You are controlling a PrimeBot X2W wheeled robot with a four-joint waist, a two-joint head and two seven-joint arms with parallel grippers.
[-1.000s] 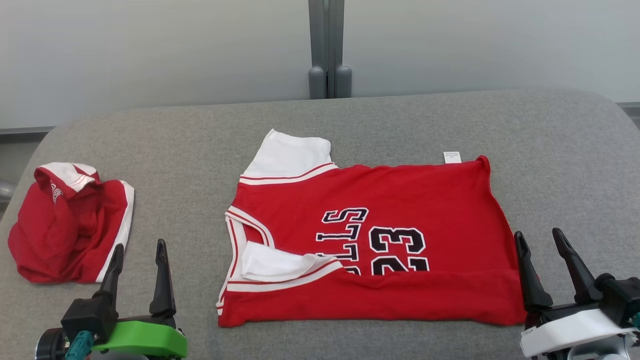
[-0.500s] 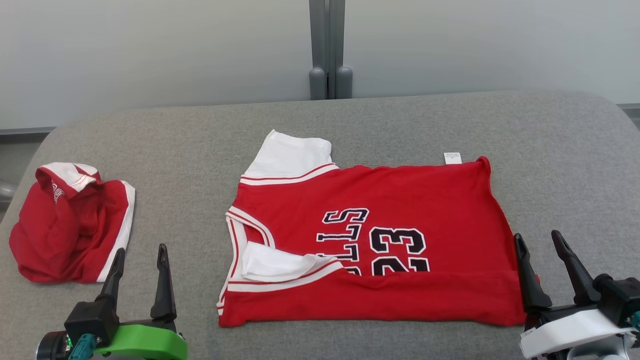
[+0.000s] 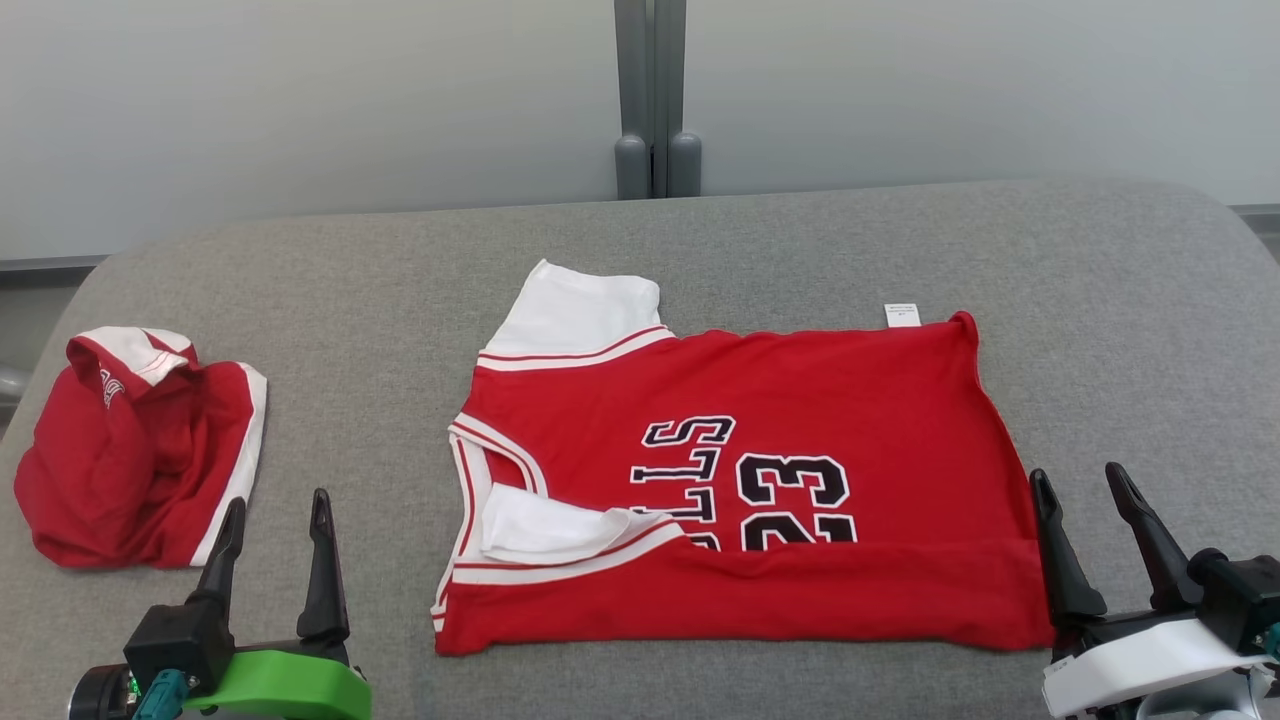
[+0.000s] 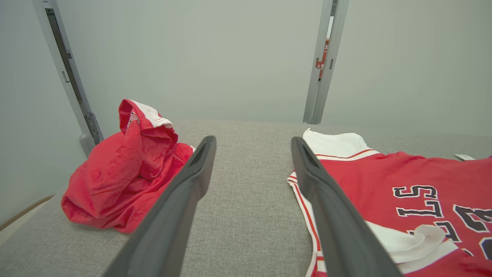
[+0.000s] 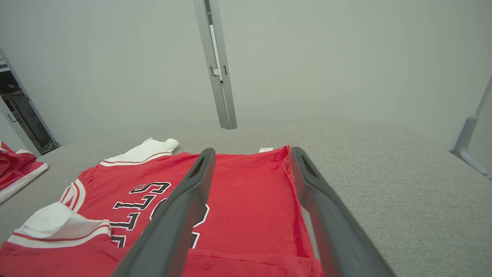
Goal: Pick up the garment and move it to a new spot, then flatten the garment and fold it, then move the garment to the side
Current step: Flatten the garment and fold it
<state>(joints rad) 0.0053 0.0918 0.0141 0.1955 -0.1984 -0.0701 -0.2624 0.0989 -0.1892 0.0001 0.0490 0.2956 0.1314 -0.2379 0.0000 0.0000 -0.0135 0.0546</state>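
A red jersey with white sleeves and black lettering, the garment [image 3: 760, 420] [image 4: 430, 177] [image 5: 238, 192], lies spread on the grey table, its near edge folded over and its collar toward the left. My left gripper [image 3: 275, 510] [image 4: 253, 144] stands open at the lower left, between the garment and a crumpled red piece, touching neither. At the lower right my right gripper [image 3: 1080, 485] [image 5: 250, 154] is open, empty, just off the garment's hem corner.
A crumpled red and white piece of clothing [image 3: 130, 450] [image 4: 123, 169] lies at the table's left end. The grey table [image 3: 850, 240] ends against a pale wall with a grey post [image 3: 655, 100] behind. Bare cloth surface lies to the right [image 5: 384, 184].
Both grippers have stayed where they were; the garment and the crumpled piece lie as before.
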